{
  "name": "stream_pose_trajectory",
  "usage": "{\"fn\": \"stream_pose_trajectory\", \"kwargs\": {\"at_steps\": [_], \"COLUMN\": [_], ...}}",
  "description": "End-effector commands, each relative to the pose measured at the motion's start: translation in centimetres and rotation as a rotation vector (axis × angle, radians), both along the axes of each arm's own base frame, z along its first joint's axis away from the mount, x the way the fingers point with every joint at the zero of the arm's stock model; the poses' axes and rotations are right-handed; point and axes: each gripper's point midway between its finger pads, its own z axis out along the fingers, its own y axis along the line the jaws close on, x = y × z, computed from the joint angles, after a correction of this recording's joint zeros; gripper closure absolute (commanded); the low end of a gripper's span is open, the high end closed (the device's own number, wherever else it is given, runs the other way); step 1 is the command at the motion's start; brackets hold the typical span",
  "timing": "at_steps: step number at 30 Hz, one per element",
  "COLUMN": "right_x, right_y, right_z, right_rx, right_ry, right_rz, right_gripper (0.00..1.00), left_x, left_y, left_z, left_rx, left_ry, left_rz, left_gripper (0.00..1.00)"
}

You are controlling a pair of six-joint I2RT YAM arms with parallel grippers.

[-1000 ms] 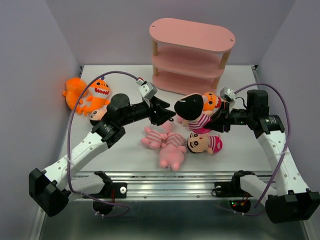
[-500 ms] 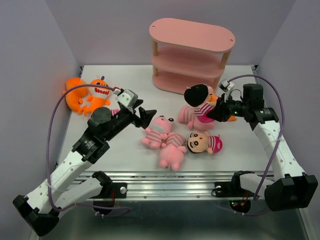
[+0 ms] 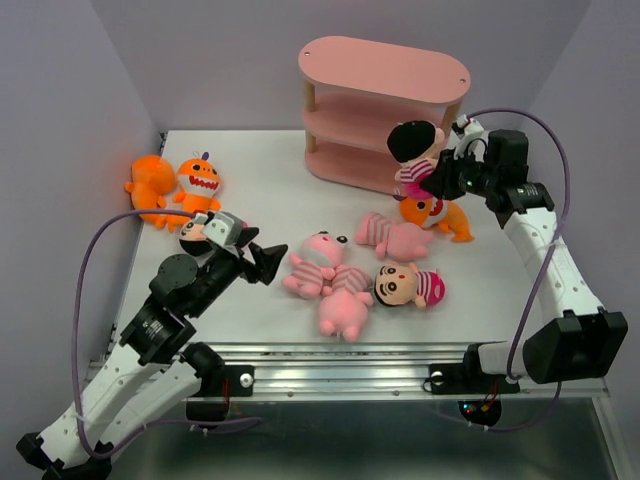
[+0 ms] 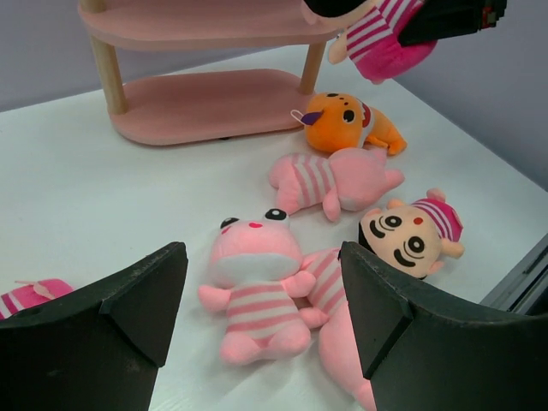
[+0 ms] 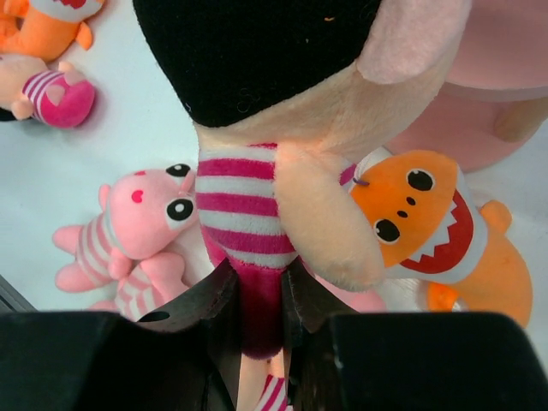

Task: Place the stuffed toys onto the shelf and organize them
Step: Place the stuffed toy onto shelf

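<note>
The right claw (image 3: pixel 440 180) is clamped on the lower body of a black-haired plush doll in a magenta-striped top (image 3: pixel 413 150). In the wrist view its pads (image 5: pixel 218 308) pinch the magenta bottom of the toy, so the big head points away from the claw. That hold looks chosen so the head can lead into a tier and the doll can be set down on its base. Just ahead of this claw stands the pink three-tier oval shelf with pale wooden posts (image 3: pixel 380 68), and the doll hangs at its near end, about level with the middle tier. Whether doll and shelf touch cannot be told. Directly below the claw an orange plush monster with white teeth (image 3: pixel 432 212) lies on the white worktop (image 3: pixel 260 180), well clear of the lifted doll.

The left claw (image 3: pixel 265 263) has its jaws wide apart with nothing between them. Just ahead of it a pale pink striped plush pig (image 4: pixel 248 300) sits facing it, likely the next pick. More pigs and a second doll (image 3: pixel 410 285) lie beyond that one, toward the other arm. Two orange monsters (image 3: pixel 198 180) sit off to this claw's left.

No toy shows on any tier, so there is room inside. The edges to mind are the post beside the doll and the underside of the top board, since the head is wide. The left claw has bare worktop either side of the pig's head for its fingers.
</note>
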Motion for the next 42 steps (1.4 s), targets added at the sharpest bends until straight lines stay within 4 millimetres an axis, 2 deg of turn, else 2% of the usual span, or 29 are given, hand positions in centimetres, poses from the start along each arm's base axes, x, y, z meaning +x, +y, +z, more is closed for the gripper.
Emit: {"fn": "stream_pose_trajectory", "kwargs": {"at_steps": [1,5,8,11,18,26,30,33,42], "right_x": [2.6,4.3,5.4,6.5,7.4,9.4,10.4,10.9,12.6], "right_y": [0.8,0.9,0.2,-0.2,0.2,0.6,-0.2,-0.3,-2.0], "right_z": [2.7,2.0,2.1,3.3,5.4,5.7,5.0,5.4,3.5], "right_rx": [0.098,0.126,0.118,0.130,0.206,0.280,0.301,0.314,0.305], "right_ry": [-0.029,0.007,-0.011,-0.069,-0.142,-0.168,-0.157,-0.187,-0.182], "right_rz": [-0.057,-0.086,-0.140,-0.185,-0.193,-0.213,-0.244,-0.254,-0.307], "right_gripper": [0.99,0.99,0.99,0.99,0.99,0.99,0.99,0.99,0.97], "left_x": [-0.6,-1.2,-1.3,-1.4,-1.2,-1.3,-1.6,-1.7,-1.4], "left_y": [0.3,0.9,1.2,1.3,1.2,1.3,1.5,1.6,1.4], "left_z": [0.1,0.5,0.5,0.3,-0.3,-1.0,-0.6,-0.5,-1.0], "left_rx": [-0.054,-0.071,-0.066,-0.055,-0.037,-0.026,-0.049,-0.056,-0.045], "left_ry": [0.014,0.003,-0.001,-0.005,-0.011,-0.006,-0.014,-0.018,0.001], "left_rz": [0.005,0.007,0.015,0.018,0.013,0.015,0.016,0.018,0.018], "left_gripper": [0.17,0.17,0.17,0.16,0.16,0.15,0.14,0.14,0.14]}}
